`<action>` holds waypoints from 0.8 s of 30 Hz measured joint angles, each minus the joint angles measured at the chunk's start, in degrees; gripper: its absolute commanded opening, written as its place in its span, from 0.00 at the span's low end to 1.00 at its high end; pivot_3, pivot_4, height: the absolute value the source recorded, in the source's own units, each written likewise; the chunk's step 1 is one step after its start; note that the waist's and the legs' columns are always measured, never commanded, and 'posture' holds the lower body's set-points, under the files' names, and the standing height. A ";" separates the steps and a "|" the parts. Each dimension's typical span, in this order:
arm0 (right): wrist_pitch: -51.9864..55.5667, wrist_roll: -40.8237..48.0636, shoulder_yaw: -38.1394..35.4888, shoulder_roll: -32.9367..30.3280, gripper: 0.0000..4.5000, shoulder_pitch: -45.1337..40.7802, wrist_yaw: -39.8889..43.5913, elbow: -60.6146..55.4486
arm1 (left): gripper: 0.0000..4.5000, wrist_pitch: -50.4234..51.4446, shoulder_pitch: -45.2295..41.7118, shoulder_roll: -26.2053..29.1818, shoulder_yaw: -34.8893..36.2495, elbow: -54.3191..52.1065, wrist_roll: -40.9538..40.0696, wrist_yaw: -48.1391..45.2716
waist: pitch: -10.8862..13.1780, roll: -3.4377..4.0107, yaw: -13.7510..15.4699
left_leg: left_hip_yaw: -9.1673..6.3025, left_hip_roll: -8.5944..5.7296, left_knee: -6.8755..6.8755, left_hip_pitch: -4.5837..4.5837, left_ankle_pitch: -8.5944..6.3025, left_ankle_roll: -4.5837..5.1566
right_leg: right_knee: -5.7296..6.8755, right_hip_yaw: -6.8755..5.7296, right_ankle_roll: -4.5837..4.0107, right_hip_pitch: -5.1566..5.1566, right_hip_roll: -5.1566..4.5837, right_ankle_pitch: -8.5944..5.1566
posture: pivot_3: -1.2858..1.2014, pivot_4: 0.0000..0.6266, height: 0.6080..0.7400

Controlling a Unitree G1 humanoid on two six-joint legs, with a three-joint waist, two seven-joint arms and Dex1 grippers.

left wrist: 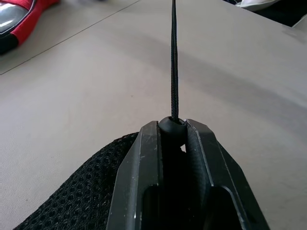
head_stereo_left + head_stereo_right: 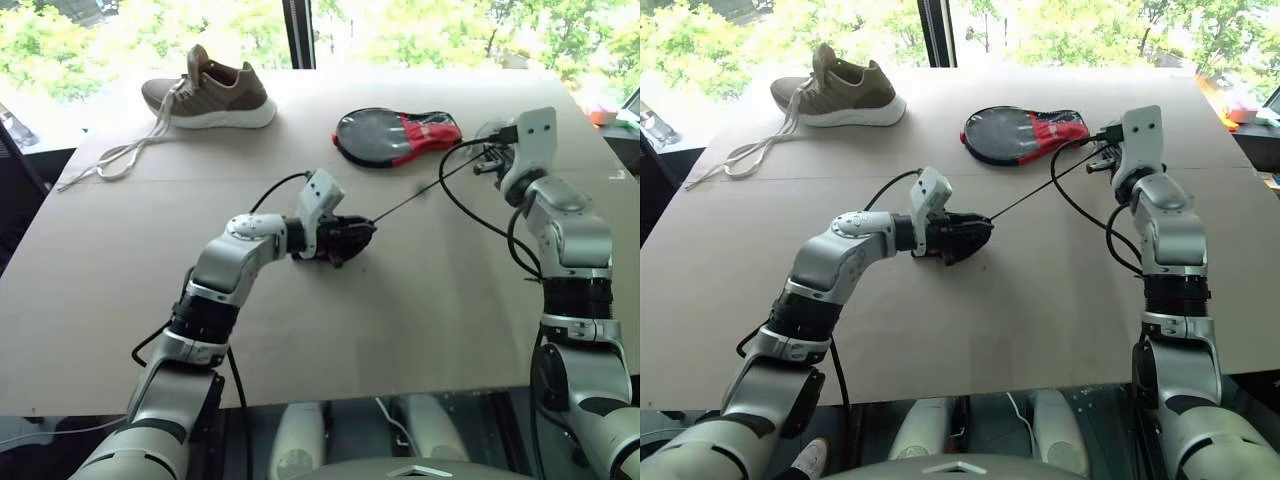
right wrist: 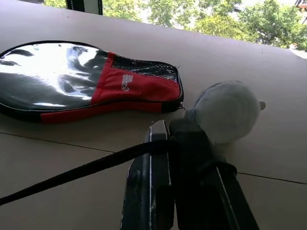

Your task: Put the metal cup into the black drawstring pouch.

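A small white logo on the black-and-red zipped case (image 3: 125, 82) is too small to read

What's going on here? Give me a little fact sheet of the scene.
left tool: shut on the cord stopper at the black drawstring pouch mouth
right tool: shut on the drawstring cord, drawn taut between the two tools
metal cup: cannot be made out
table: pale beige-grey, flat
also on table: shoe, black-and-red zipped case, pale grey ball-like object
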 measured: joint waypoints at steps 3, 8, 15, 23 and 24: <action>-1.15 0.48 0.13 -0.17 0.00 1.17 -0.52 1.42 | 0.04 -0.03 0.67 0.18 -0.17 -0.50 0.01 0.32 | -0.01 0.02 0.02 | 0.00 0.00 0.00 0.01 0.00 0.00 | 0.00 0.00 0.00 0.00 0.00 0.00 | 0.52 0.24 1.00; -2.83 0.38 3.07 -2.56 0.00 7.04 2.39 0.17 | 0.04 -2.14 1.54 0.24 0.08 -1.11 1.28 2.77 | -0.09 0.14 0.00 | 0.03 0.00 -0.01 0.05 0.00 0.00 | 0.00 0.06 0.00 0.01 0.01 0.00 | 0.52 0.24 1.00; -5.16 -0.14 9.54 -5.07 0.52 16.95 9.17 -6.45 | 0.65 3.34 1.97 -0.68 4.78 -1.83 -3.53 3.48 | -0.10 0.16 -0.13 | 0.01 0.06 0.02 0.05 0.00 0.01 | 0.06 0.07 0.01 0.00 0.10 0.00 | 0.52 0.24 1.00; -7.47 5.05 5.24 -10.73 0.98 36.06 16.56 -23.01 | 1.00 11.29 11.34 -0.20 21.29 -19.78 -12.76 13.74 | -0.09 0.16 0.12 | -0.01 0.07 -0.05 0.04 -0.01 0.00 | -0.05 0.07 0.03 0.03 -0.02 -0.01 | 0.52 0.24 1.00; -7.88 5.38 4.37 -11.39 0.98 37.85 17.00 -23.74 | 1.00 11.23 13.09 0.04 22.75 -20.98 -12.95 14.71 | -0.09 0.15 0.10 | -0.02 0.07 -0.03 0.07 0.00 0.00 | -0.03 0.06 0.03 0.06 0.00 -0.01 | 0.52 0.24 1.00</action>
